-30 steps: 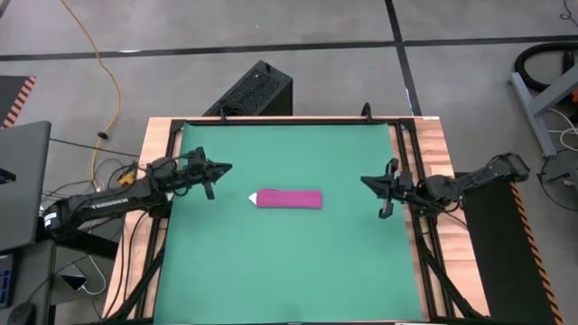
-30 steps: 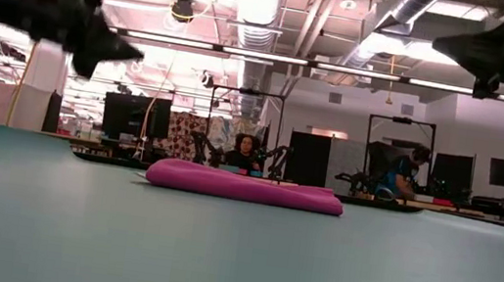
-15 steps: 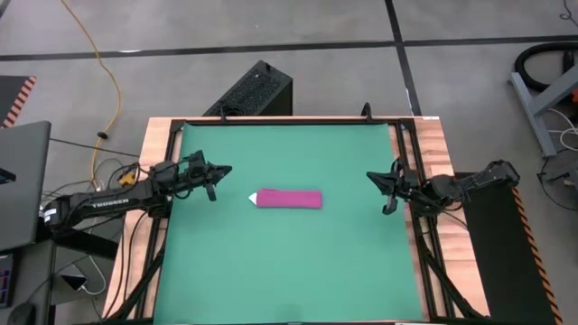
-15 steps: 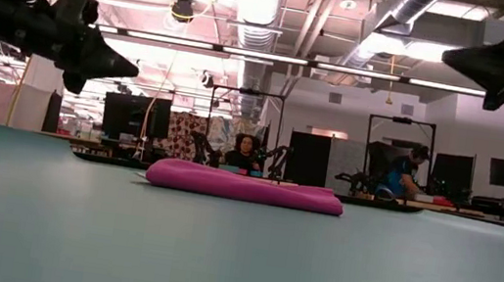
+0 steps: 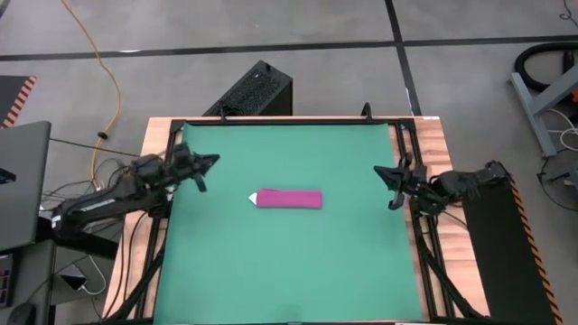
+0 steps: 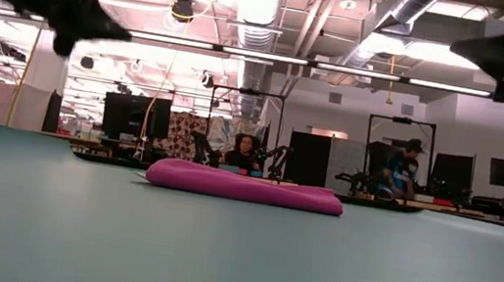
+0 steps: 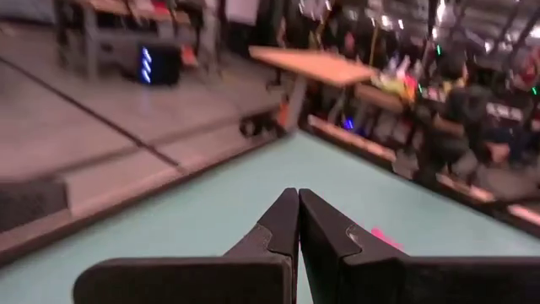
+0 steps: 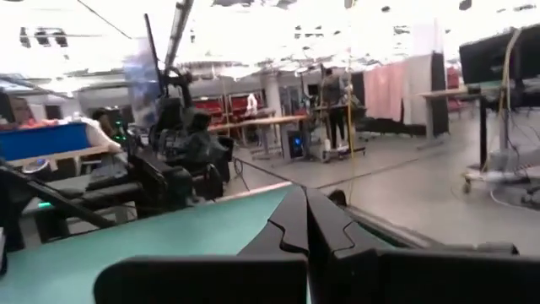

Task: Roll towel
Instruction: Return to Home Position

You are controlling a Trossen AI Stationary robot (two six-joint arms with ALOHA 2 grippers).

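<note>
Noted first the green mat [image 5: 289, 271], covering most of the wooden tabletop. Found the left arm reaching in over the mat's left border, with the left gripper [image 5: 208, 163] just inside that border, fingers pressed together on nothing in the left wrist view. Found the right arm mirrored at the mat's right border, the right gripper [image 5: 384, 173] barely over its edge, likewise pinched closed and empty by the right wrist view. Placed both, from the low view, well above the mat's surface and touching nothing. Found the towel [image 5: 290, 199] lying alone near the mat's middle as a tight, low bundle, set crosswise between the two grippers and well apart from each. Spotted its small white tag [image 5: 253, 198] poking out at the end nearer the mat's left border. Judged the rolling itself done and the step in hand to be the arms' return to rest. Judged the next move to call only for drawing each arm back off the mat toward its own base, high enough and wide enough to leave the roll undisturbed, with no further grasp needed.
</note>
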